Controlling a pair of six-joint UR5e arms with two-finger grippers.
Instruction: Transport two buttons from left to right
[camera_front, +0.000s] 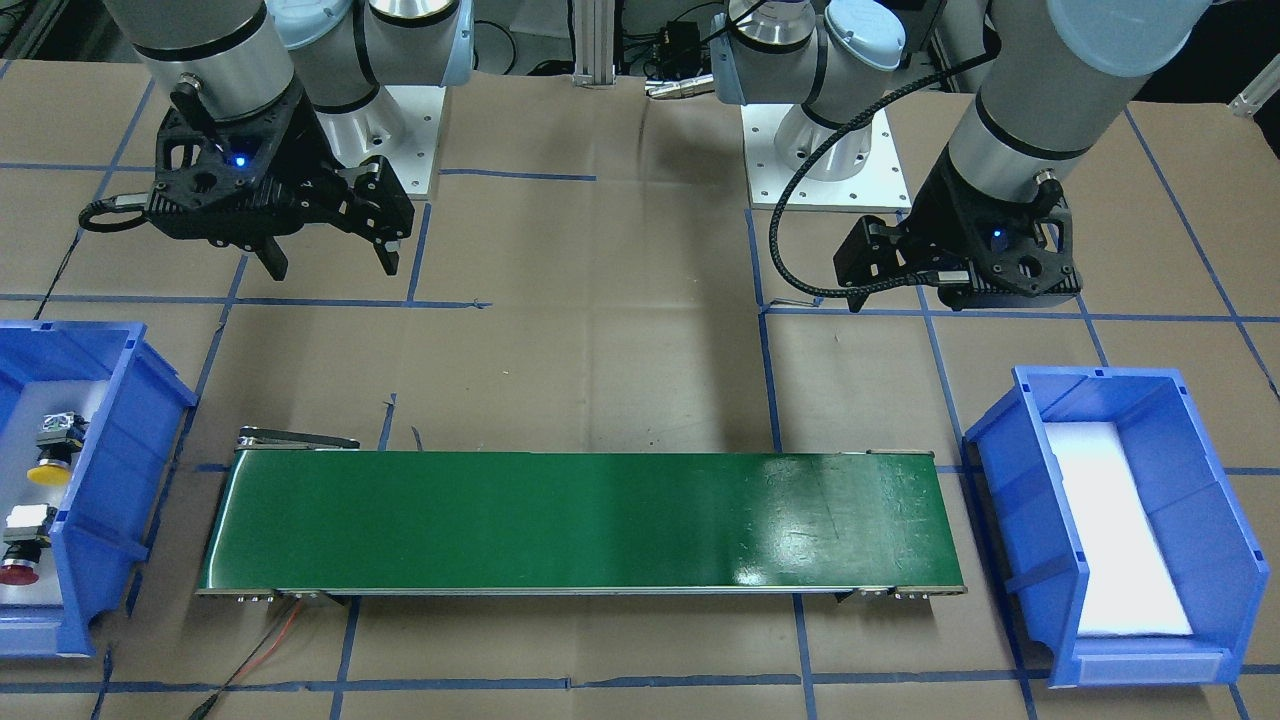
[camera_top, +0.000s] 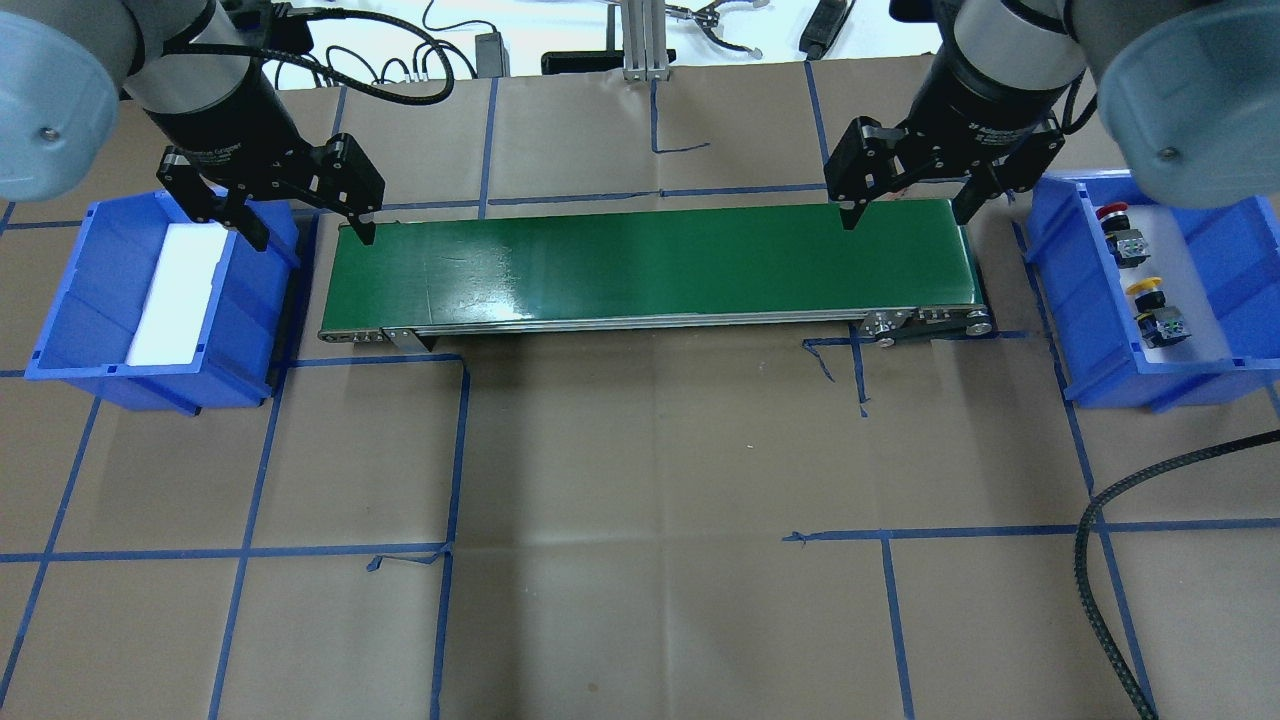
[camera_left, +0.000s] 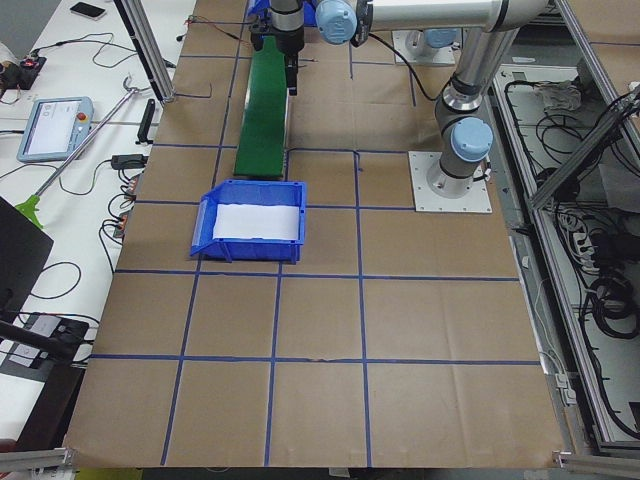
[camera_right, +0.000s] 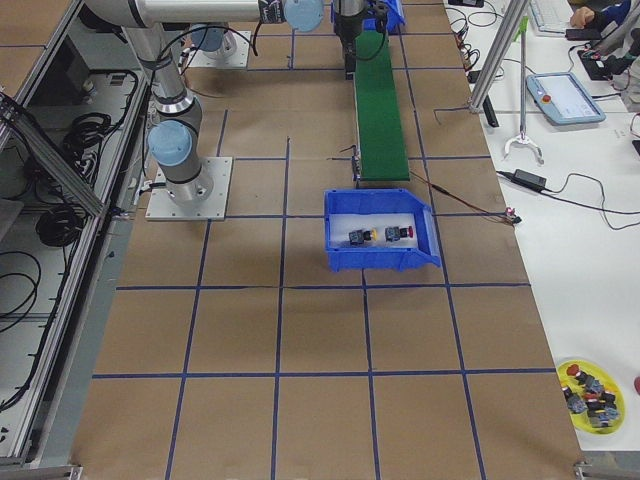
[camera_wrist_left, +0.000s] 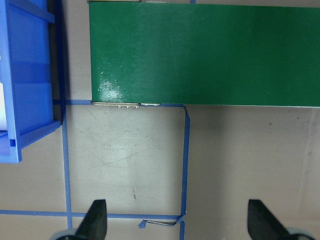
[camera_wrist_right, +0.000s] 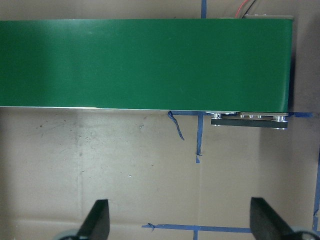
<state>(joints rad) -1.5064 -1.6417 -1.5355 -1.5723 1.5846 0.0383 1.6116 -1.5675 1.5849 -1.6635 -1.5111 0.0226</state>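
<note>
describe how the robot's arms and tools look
The left arm and right arm are silver-grey tubes with black bands and pale blue joint caps. The left tool and right tool are black and two-fingered, with open skeletal frames and a small blue light on each mount. A black braided cable loops off the left wrist. White lettering is too small to read.

glossy green belt (camera_front: 580, 520), matt brown paper (camera_top: 650, 500)

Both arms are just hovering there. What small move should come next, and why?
Probably the right pincer should swing sideways over the blue bin beside it, toward the red button or the yellow button. Both lie in that bin, and the pincer hangs open and empty over the brown paper beside the green belt.
</note>
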